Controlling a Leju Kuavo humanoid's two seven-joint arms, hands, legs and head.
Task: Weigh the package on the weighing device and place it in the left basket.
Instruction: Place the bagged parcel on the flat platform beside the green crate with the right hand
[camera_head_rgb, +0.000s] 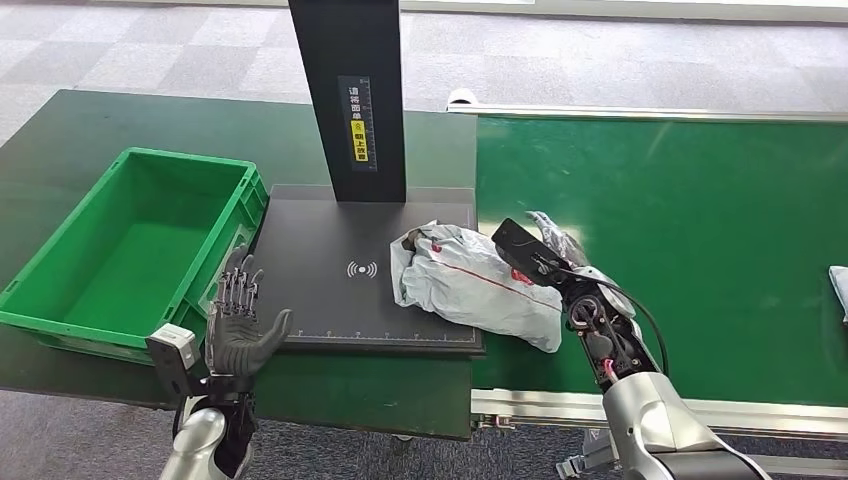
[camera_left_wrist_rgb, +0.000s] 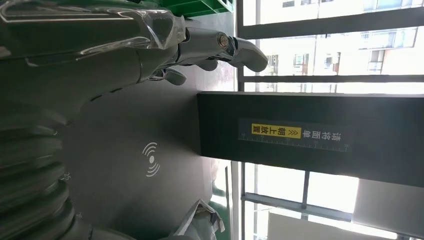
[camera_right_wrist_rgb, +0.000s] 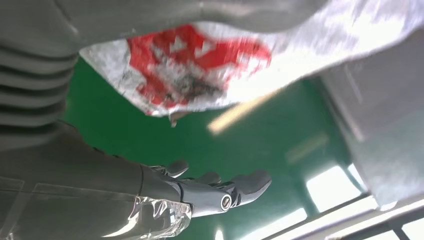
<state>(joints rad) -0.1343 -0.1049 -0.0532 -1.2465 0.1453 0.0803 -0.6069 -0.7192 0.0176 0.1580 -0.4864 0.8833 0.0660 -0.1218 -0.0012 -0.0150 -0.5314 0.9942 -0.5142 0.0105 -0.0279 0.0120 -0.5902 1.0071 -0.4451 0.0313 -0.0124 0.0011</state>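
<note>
Now we see the package (camera_head_rgb: 478, 288), a crumpled white bag with red print, lying on the right part of the black scale (camera_head_rgb: 330, 275), its right end hanging over the scale's right edge above the green belt (camera_head_rgb: 700, 250). Our right hand (camera_head_rgb: 545, 250) is at that end of the package, its wrist camera block lying over the bag; in the right wrist view the fingers (camera_right_wrist_rgb: 240, 187) are stretched out and apart beneath the bag's red print, and we cannot tell whether they press it or merely lie near it. Our left hand (camera_head_rgb: 240, 325) hovers upright at the scale's front left corner, just beside the basket (camera_head_rgb: 60, 300), palm turned toward the package, fingers spread and holding nothing. The basket is green and stands on the dark table (camera_head_rgb: 120, 115) against the scale's left edge. A black post (camera_head_rgb: 350, 90) with a yellow label rises from the scale's far edge, and a white wave mark (camera_head_rgb: 362, 269) is printed near the plate's middle, just left of the package.
</note>
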